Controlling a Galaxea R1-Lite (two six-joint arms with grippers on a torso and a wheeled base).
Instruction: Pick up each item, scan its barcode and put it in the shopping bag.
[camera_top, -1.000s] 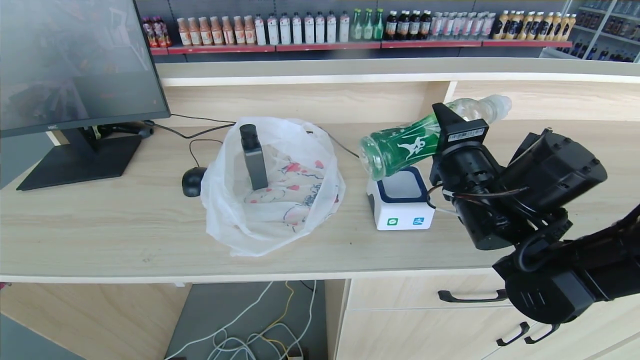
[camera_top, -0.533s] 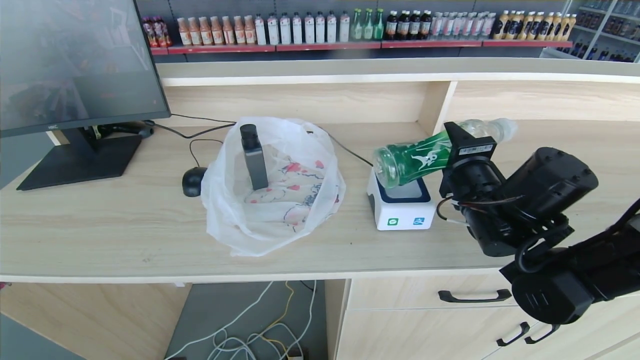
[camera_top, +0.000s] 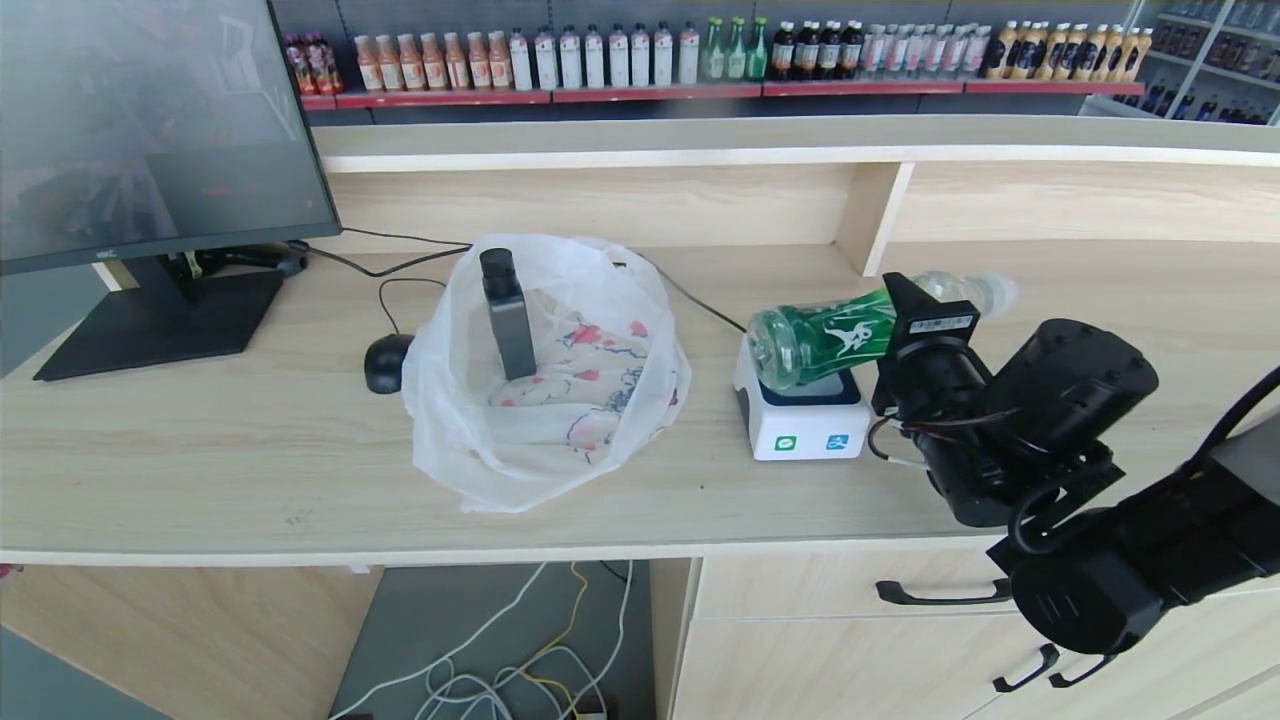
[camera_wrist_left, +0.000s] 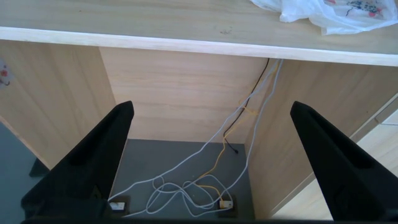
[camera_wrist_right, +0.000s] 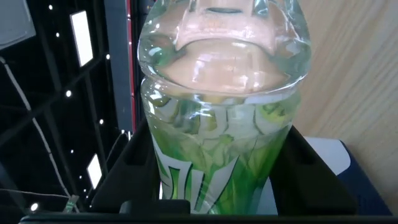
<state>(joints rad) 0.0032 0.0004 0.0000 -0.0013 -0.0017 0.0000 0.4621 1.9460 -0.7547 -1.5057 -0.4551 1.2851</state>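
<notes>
- Over the last second the right arm has come down: the bottle (camera_top: 820, 335) it carries, held well above the scanner (camera_top: 800, 425) before, is now low over the scanner's top window.
- The right jaws are clamped on the bottle just below its shoulder. Its base seems to rest on the scanner, though contact is hard to judge.
- The bottle is clear plastic with a green label bearing a white figure. It lies nearly on its side, base over the scanner and pale neck end tilted slightly up, away from it.
- The left jaws are spread wide and hold nothing, held just out past the bench's front edge with cables (camera_wrist_left: 205, 186) beyond them.
- The pale wooden bench (camera_top: 250, 450) carries the scanner. To the scanner's left sits the white shopping bag (camera_top: 550, 430), open, with a dark bottle (camera_top: 508, 315) upright inside.
- Left of the scanner beyond the bag are a black mouse (camera_top: 383, 362) and a monitor (camera_top: 150, 120).
- Far behind the scanner, red-edged shelves (camera_top: 650, 95) hold rows of drinks.
</notes>
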